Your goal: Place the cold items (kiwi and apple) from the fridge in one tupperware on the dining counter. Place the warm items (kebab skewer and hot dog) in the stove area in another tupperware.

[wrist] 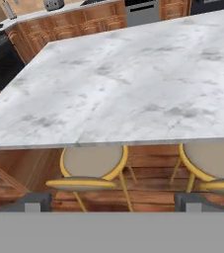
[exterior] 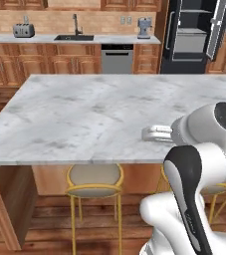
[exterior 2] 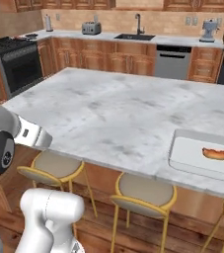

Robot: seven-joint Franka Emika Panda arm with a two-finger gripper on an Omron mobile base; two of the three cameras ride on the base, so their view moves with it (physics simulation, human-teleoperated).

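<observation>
A hot dog (exterior 2: pixel 216 154) is seen lying in a white tub (exterior 2: pixel 192 153) at the table's (exterior 2: pixel 113 113) near right edge. The jaws are spread wide and empty. By this showing, the skewer, kiwi and apple are judged still to be fetched.

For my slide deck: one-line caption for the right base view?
Hot dog lying in a white tupperware at the marble dining counter edge, above yellow-framed stools.

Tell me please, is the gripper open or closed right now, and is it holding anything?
Gripper: open, its fingers set wide apart with nothing between them, out in front of the dining counter.
</observation>
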